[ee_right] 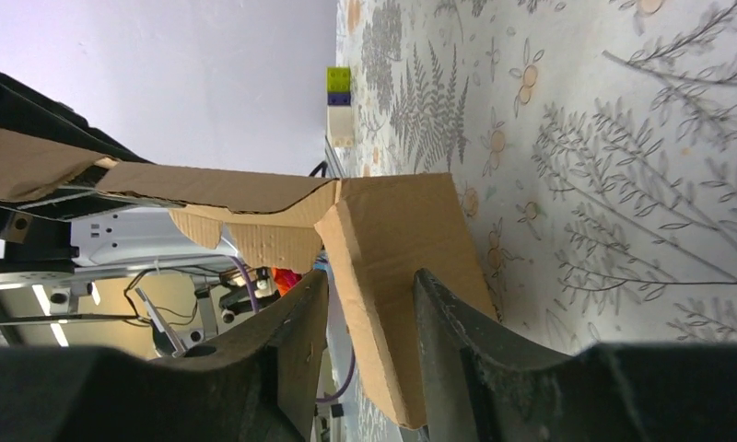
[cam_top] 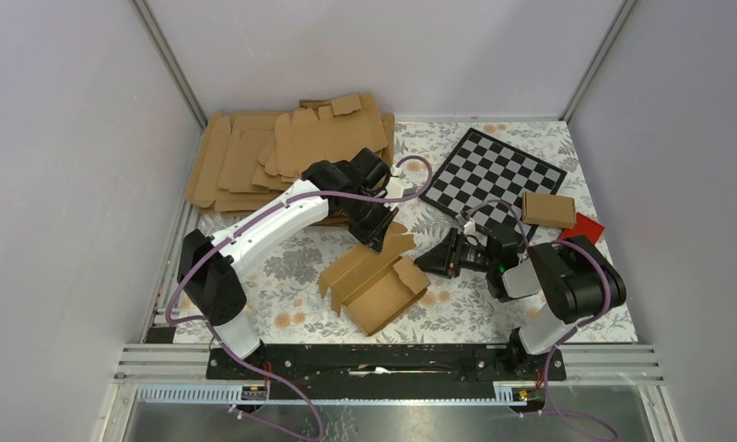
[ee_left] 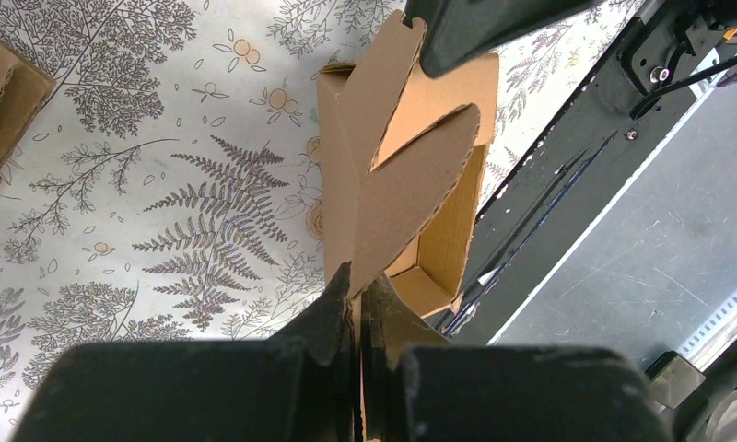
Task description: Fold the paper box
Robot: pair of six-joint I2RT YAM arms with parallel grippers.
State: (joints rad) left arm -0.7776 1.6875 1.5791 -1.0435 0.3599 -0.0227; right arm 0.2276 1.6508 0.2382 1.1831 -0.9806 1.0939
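At the far left of the flowered table [cam_top: 286, 267], a stack of flat cardboard blanks [cam_top: 254, 157] is lying against the back wall, apart from the work. The left gripper [cam_top: 376, 230] is reaching in from that side and pinching a rounded flap of the paper box [cam_top: 383, 285]. In the left wrist view its fingers [ee_left: 333, 308] are pressed tight on the card, lifting the flap upright over the open tray.

The paper box is sitting near the middle of the table, between the two arms, and looks about half formed. A trough with raised side walls and one end wall is showing, while the long panel and tabbed flaps are standing loose and the top is gaping open.

The right gripper [cam_top: 431, 261] is coming at the box's right end with its jaws apart. In the right wrist view one wall panel [ee_right: 392, 239] is lying between the fingers [ee_right: 296, 322]. Whether they are touching it, I cannot tell.

Tucking the flaps and closing the lid are left, I judge. Further right, a checkerboard [cam_top: 494, 166], a slim closed carton [cam_top: 547, 209] and a red block [cam_top: 584, 226] are lying idle.
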